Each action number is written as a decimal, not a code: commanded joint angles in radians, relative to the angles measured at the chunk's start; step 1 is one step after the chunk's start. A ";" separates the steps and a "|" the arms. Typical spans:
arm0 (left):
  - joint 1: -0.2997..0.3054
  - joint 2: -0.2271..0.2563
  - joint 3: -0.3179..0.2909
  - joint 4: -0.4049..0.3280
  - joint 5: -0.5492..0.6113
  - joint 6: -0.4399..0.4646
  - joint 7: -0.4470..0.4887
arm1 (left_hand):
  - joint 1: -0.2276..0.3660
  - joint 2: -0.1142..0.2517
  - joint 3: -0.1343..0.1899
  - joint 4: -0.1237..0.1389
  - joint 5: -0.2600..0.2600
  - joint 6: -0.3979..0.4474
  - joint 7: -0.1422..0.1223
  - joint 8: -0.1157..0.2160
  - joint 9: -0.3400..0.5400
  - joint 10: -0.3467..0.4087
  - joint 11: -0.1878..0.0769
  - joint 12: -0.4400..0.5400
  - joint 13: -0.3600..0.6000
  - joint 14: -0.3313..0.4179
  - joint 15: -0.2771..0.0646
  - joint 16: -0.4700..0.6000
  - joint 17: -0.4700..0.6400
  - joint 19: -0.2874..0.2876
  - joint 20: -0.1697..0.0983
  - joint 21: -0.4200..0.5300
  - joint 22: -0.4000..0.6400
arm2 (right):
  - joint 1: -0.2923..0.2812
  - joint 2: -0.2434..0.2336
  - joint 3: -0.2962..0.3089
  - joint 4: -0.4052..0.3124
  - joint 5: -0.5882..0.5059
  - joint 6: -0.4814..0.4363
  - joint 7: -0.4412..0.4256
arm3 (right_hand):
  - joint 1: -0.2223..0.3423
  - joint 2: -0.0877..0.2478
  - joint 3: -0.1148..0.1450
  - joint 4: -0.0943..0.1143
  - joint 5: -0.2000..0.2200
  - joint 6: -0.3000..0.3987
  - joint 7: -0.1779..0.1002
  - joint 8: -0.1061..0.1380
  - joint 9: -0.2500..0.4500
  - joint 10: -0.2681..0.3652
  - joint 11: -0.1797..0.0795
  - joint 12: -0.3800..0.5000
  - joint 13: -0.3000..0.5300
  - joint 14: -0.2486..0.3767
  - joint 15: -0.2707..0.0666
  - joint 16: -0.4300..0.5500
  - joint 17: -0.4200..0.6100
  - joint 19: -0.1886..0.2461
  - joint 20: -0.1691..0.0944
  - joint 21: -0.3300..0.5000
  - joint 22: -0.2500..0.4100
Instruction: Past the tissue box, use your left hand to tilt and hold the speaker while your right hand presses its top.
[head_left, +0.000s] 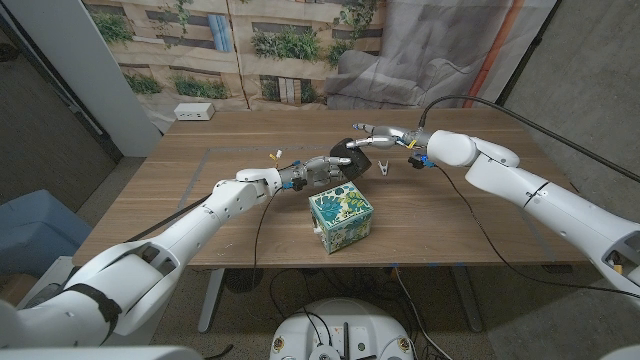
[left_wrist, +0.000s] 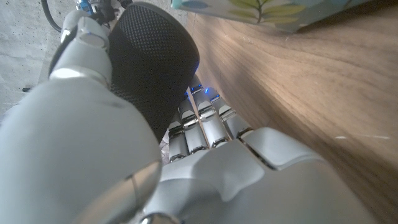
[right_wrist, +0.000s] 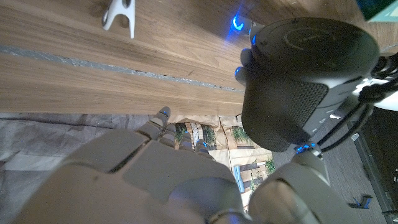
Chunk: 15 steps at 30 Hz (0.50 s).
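**Now: speaker tilted past the tissue box**

Your left hand grips the black speaker, which sits just beyond the tissue box and leans, its flat top facing up toward your right hand. That hand hovers over the top, fingers loosely extended, holding nothing. You cannot see inside the tissue box. A white clip lies beside the speaker.
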 joint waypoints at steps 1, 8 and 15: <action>-0.001 -0.006 0.002 0.006 0.001 -0.002 -0.002 | -0.013 0.238 0.021 0.015 0.006 0.273 -0.061 0.007 0.012 0.245 -0.156 0.010 0.012 0.010 -0.144 -0.001 0.003 0.009 -0.108 -0.002 0.003 | 0.007 -0.001 -0.011 0.000 -0.015 -0.021 0.014 | 0.002 0.010 -0.002 0.000 0.008 -0.149 -0.006 0.010 0.002 -0.010 -0.003 0.004 0.002 -0.019 0.001 0.005 0.003 0.000 -0.001 0.007 0.003; -0.010 -0.015 0.005 0.022 0.004 -0.006 -0.011 | -0.012 0.238 0.021 0.014 0.006 0.282 -0.062 0.009 0.012 0.253 -0.156 0.011 0.013 0.012 -0.144 0.000 0.004 0.012 -0.109 -0.001 0.003 | 0.011 0.004 -0.019 0.007 -0.022 -0.033 0.019 | 0.004 0.012 -0.002 -0.001 0.009 -0.149 -0.006 0.010 0.002 -0.011 -0.003 0.004 0.002 -0.018 0.000 0.005 0.003 0.001 0.000 0.008 0.003; -0.015 -0.017 0.005 0.029 0.008 -0.009 -0.013 | -0.010 0.239 0.022 0.012 0.006 0.289 -0.060 0.010 0.012 0.258 -0.157 0.011 0.013 0.016 -0.146 0.001 0.004 0.015 -0.112 -0.001 0.003 | 0.018 0.008 -0.027 0.021 -0.026 -0.034 0.024 | 0.006 0.013 -0.001 -0.002 0.010 -0.150 -0.007 0.010 0.002 -0.012 -0.003 0.004 0.002 -0.018 0.000 0.006 0.002 0.003 -0.001 0.009 0.003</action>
